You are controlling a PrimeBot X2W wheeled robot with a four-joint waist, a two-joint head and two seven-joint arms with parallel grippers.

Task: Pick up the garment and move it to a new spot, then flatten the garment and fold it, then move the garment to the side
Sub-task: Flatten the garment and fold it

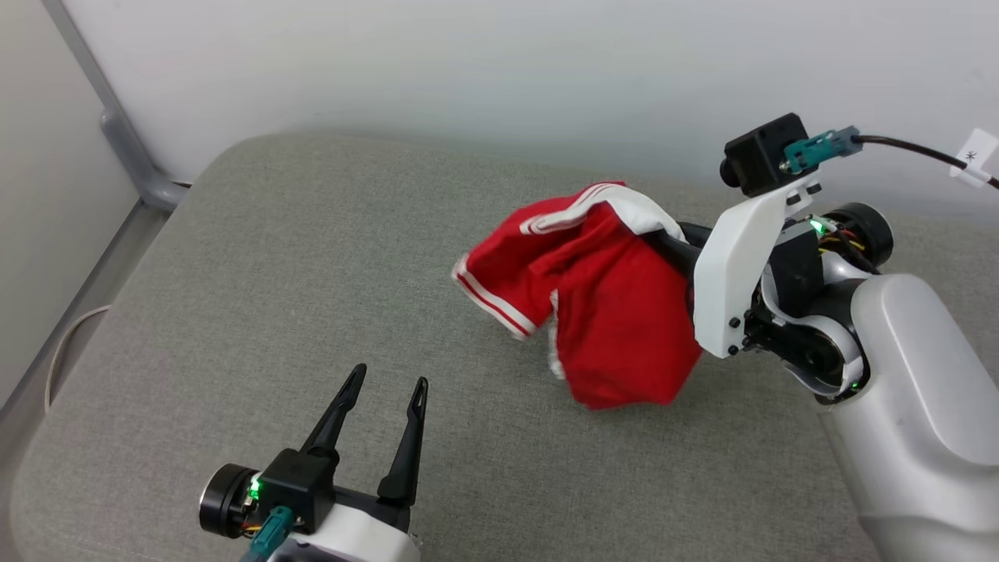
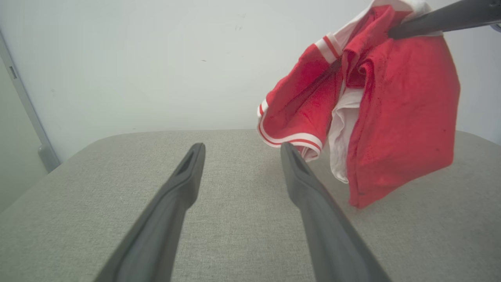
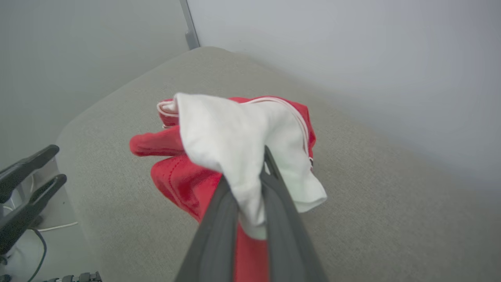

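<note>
Your right gripper [image 3: 250, 176] pinches the garment [image 1: 616, 312] by its white part, dangling it seemingly clear of the grey cushion [image 1: 273, 273]. Your left gripper [image 1: 386, 382] hovers low, jaws spread.

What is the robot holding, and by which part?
The right gripper is shut on the garment, pinching a fold of its white cloth; the rest hangs bunched. The left gripper is open, holding nothing.
</note>
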